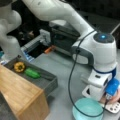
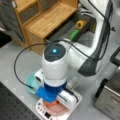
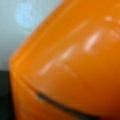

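Orange plastic [image 3: 75,65], glossy and curved, fills almost the whole wrist view, with a dark seam across its lower part and a strip of pale surface at the upper left. It is an orange object at the gripper, over a pale pink plate resting on a white kitchen scale [image 2: 42,110] near the worktop's [image 1: 62,67] edge; in a front view the scale [image 1: 113,108] lies at the bottom right corner. Panda's gripper [image 2: 53,98] hangs directly over the plate, just above it or touching, and the arm's white wrist and blue camera mount [image 1: 111,87] block the sight line in both front views, so whether the fingers are spread or closed cannot be told. A black cable [image 1: 71,82] loops from the arm down around the wrist. Just beside the scale stands a light-teal bowl [image 1: 86,107], seen partly behind the arm in a front view [image 2: 31,82]. Well apart, at the far side of the worktop, a grey tray [image 1: 47,82] holds a yellow pepper [image 1: 19,66] and a green vegetable [image 1: 32,73] lying near each other; both show again in a front view, yellow [image 2: 81,24] above green [image 2: 73,35]. A wooden shelf unit [image 1: 20,97] stands against the tray. A dark appliance [image 2: 107,97] sits at a front view's right edge, near the scale.
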